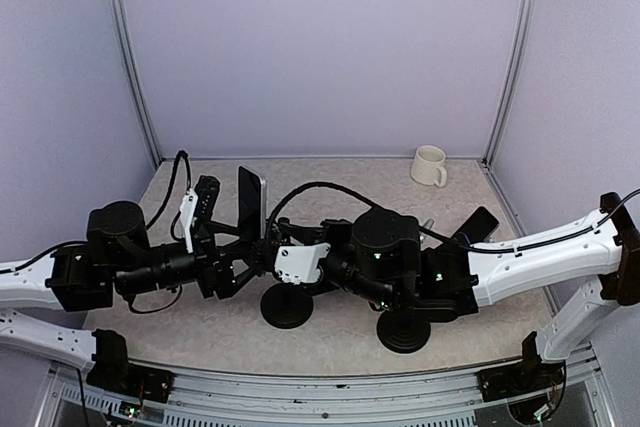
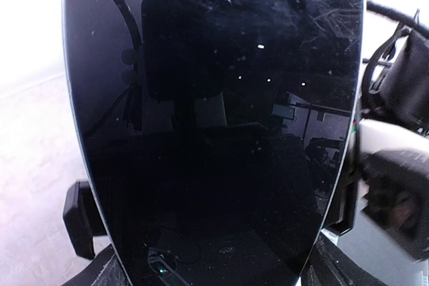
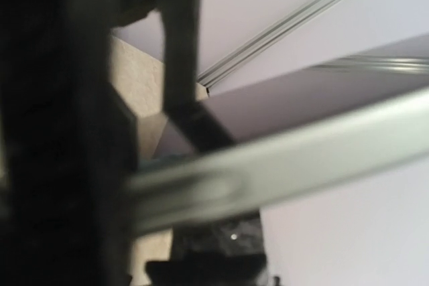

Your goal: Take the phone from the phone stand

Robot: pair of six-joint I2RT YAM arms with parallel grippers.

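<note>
The phone [image 1: 250, 197] is a dark slab with a silver edge, standing upright at the table's middle. Its black screen [image 2: 214, 138] fills the left wrist view. My left gripper [image 1: 243, 245] is shut on the phone's lower part, with one finger [image 2: 80, 219] at its left edge and the other at its right edge. The phone stand [image 1: 287, 307] has a round black base just below and right of the phone. My right gripper [image 1: 272, 245] is at the stand's head beside the phone. The right wrist view is blurred, with the phone's silver edge [image 3: 281, 159] crossing it, so the jaws are unclear.
A second round black base [image 1: 405, 330] sits under the right arm, with a dark slab [image 1: 476, 223] leaning behind it. A white mug [image 1: 429, 165] stands at the back right corner. Cables loop over both arms. Grey walls enclose the table.
</note>
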